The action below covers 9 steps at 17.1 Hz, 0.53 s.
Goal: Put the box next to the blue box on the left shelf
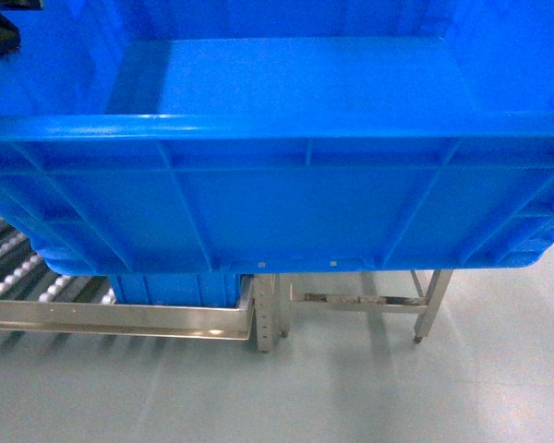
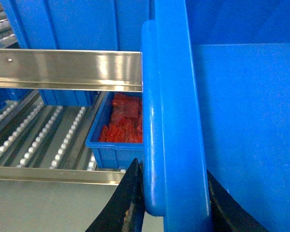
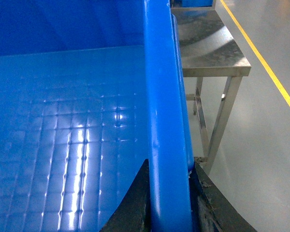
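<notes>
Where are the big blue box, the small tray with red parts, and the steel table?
box point(image 1: 286, 208), head view: its ribbed front wall.
small tray point(image 2: 113, 153), left wrist view: its front wall, on the roller shelf.
steel table point(image 3: 210, 50), right wrist view: its top.

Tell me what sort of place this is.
Probably a factory or warehouse parts area: roller-rail flow shelf, a small bin of red parts, a steel table, and a yellow floor line.

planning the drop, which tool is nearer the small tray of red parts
Left. The left tool clamps the crate rim right beside the tray of red parts on the roller shelf. The right tool grips the opposite rim, by the steel table.
</notes>
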{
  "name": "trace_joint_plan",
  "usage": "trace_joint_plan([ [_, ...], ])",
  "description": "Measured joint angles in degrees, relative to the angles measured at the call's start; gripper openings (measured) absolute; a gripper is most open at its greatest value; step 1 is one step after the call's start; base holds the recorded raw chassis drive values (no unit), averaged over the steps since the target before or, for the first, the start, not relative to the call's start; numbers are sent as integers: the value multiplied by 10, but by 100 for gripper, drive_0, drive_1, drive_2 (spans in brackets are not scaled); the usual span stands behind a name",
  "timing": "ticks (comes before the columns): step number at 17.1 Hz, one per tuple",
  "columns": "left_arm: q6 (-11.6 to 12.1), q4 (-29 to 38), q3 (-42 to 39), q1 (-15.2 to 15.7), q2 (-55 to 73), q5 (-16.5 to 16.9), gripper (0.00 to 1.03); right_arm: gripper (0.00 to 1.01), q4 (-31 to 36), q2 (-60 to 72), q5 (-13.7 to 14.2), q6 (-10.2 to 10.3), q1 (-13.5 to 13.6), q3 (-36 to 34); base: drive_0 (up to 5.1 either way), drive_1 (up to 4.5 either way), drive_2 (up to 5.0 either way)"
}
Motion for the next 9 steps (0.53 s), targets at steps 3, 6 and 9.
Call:
trace_joint_plan([
  [3,0,1,0,0,0,0,22,14,0,0,0,0,0,0,-515,231,231],
  [6,0,0,0,0,0,0,22,14,0,0,0,0,0,0,-511,235,235],
  [9,0,2,0,0,0,-1,22,14,-1,0,0,0,0,0,-511,235,235],
])
